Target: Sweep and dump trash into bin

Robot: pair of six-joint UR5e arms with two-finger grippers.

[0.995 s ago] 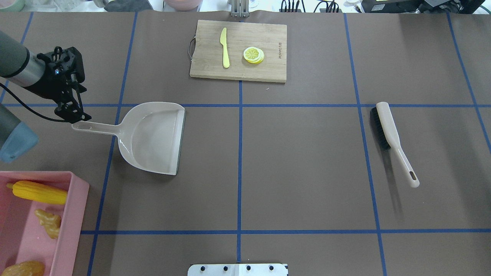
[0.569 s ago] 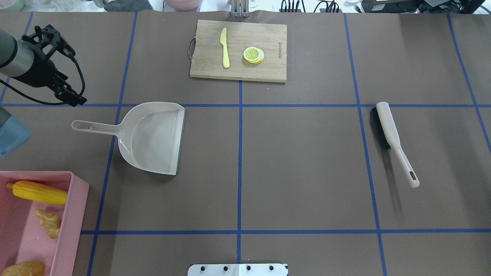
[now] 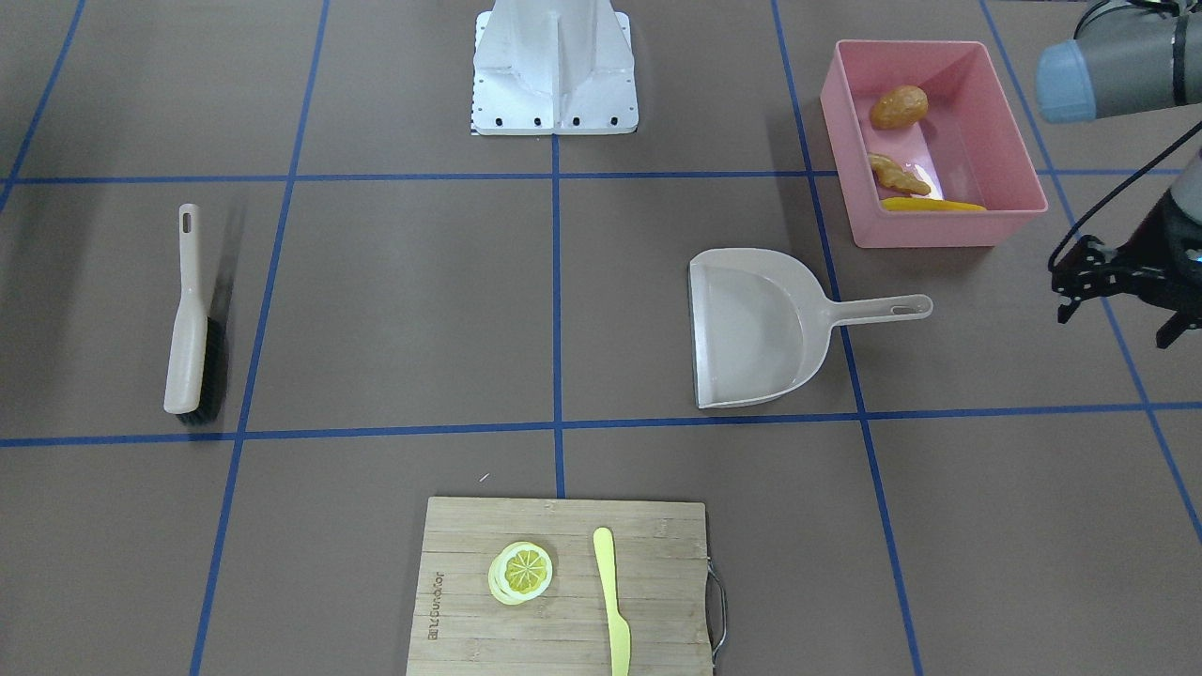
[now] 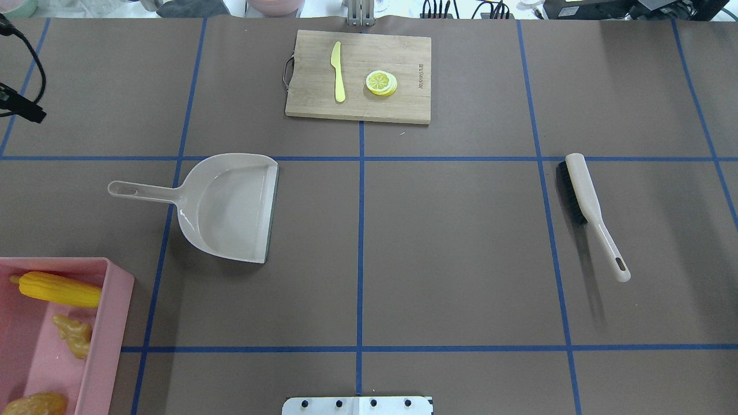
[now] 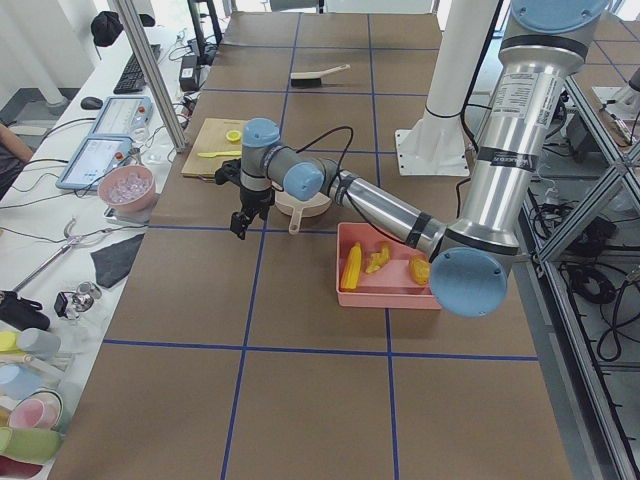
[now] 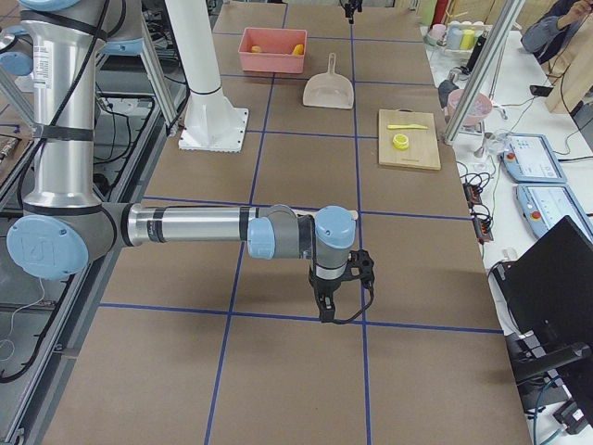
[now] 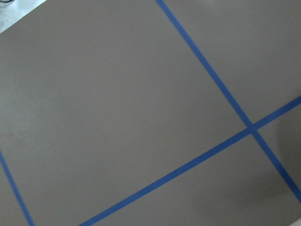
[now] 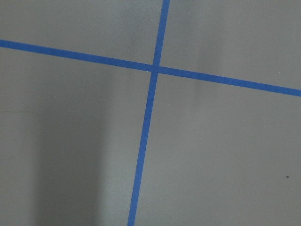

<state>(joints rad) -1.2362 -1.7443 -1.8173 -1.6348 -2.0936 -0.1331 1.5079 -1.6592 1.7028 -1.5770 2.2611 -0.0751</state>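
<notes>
The trash lies inside the pink bin [image 4: 119, 300] at the near left corner: a yellow corn cob [image 4: 60, 290], a tan ginger root [image 4: 74, 335] and a brown potato [image 4: 34, 404]. The front-facing view shows the same three, potato [image 3: 899, 106], ginger [image 3: 899, 176] and corn [image 3: 930, 204], in the bin [image 3: 939, 230]. My left gripper [image 3: 1117, 324] hangs at that view's right edge, well clear of the dustpan handle, its prongs apart and holding nothing. My right gripper [image 6: 329, 311] shows only in the exterior right view, open and holding nothing.
The beige dustpan [image 4: 230, 207] lies flat, handle toward the left. A brush [image 4: 588, 204] lies on the right side. At the back, a wooden cutting board [image 4: 403, 109] carries a yellow knife [image 4: 338, 72] and a lemon slice [image 4: 381, 82]. The robot's base plate [image 4: 357, 405] is at the near edge.
My left gripper has drawn back from the dustpan handle, going left and away, and is nearly out of the overhead view. The dustpan, brush and trash have not moved.
</notes>
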